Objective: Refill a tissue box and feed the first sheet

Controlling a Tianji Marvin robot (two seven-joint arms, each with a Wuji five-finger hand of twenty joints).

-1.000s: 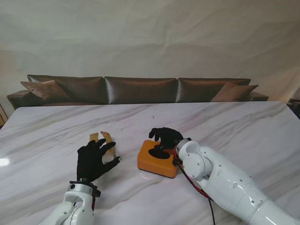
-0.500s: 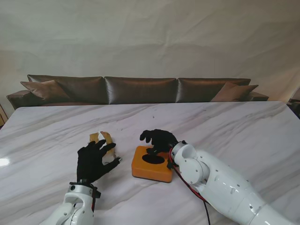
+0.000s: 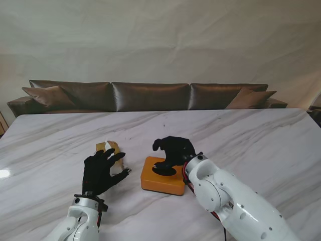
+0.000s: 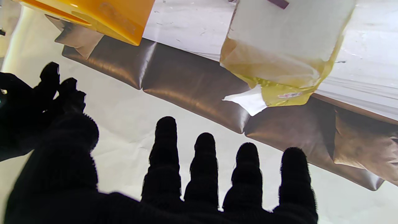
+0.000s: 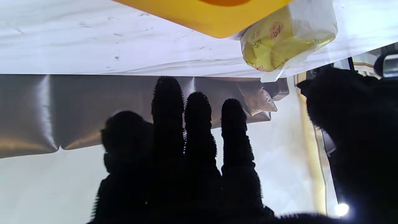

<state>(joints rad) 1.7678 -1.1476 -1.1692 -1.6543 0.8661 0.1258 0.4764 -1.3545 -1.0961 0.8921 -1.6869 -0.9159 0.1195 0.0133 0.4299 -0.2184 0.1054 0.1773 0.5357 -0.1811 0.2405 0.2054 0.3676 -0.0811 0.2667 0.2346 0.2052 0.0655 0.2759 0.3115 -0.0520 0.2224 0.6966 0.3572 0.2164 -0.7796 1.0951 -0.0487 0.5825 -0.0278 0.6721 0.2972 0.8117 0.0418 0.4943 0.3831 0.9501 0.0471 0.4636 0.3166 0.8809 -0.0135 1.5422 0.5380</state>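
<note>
My left hand (image 3: 102, 172) covers the near part of the tissue pack (image 3: 111, 156) in the stand view. My right hand (image 3: 173, 149) hides part of the tissue box (image 3: 161, 176) opening; can't tell if fingers touch it. Both wrist views cut the box off at the edge. Print on the pack is too small to read.

Both glossy white rounded arms end in black fuzzy five-finger hands, the left hand (image 3: 102, 171) and the right hand (image 3: 173, 149); a red cable (image 3: 203, 197) runs beside the right wrist.
</note>
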